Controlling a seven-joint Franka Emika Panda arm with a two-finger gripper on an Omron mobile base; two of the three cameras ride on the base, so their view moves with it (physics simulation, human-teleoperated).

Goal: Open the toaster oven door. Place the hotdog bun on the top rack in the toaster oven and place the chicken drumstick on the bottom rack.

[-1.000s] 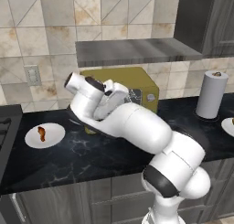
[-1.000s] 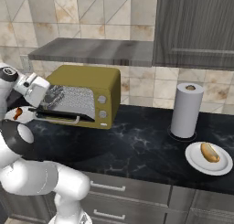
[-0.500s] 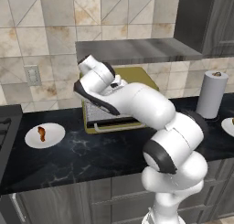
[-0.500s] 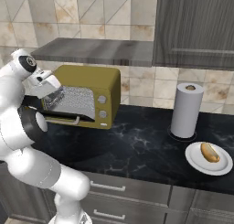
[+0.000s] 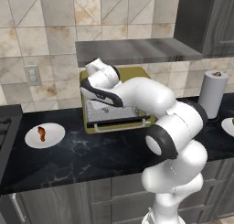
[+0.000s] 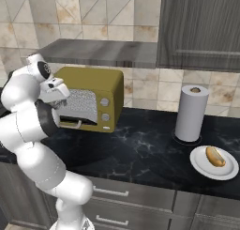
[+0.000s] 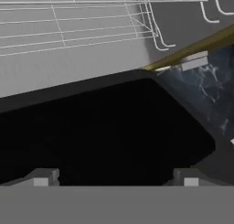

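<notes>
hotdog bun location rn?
The hotdog bun lies on a white plate at the right base view's lower right, just right of the paper towel roll.

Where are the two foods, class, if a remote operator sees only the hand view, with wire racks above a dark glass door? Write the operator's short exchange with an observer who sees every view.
Operator: Where is the small tan oblong hotdog bun?
Observer: The hotdog bun lies on a white round plate on the dark counter, beyond the white paper towel roll from the mustard-yellow toaster oven.
Operator: And the orange-brown chicken drumstick?
Observer: The chicken drumstick lies on a second white plate on the oven's other side, below the wall outlet.
</notes>
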